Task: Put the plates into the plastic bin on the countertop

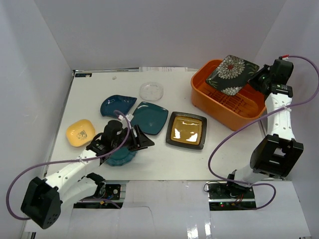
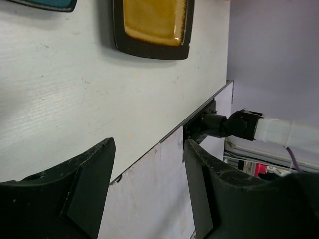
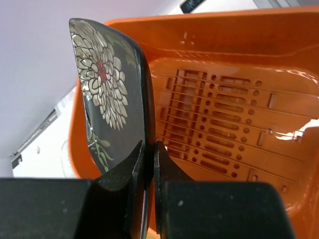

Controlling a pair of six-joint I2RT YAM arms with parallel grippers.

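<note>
The right jaws pinch one edge of the glossy black floral plate (image 3: 104, 94), holding it tilted above the orange plastic bin (image 1: 219, 107) with its slotted floor. The left jaws stand spread above the white tabletop (image 1: 159, 159), with the black-rimmed amber square plate (image 1: 186, 130) lying ahead.

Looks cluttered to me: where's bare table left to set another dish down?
Bare: the far strip behind the clear round dish, left of the orange bin; and the near patch right of the amber square plate. Crowded: around the left gripper.
</note>
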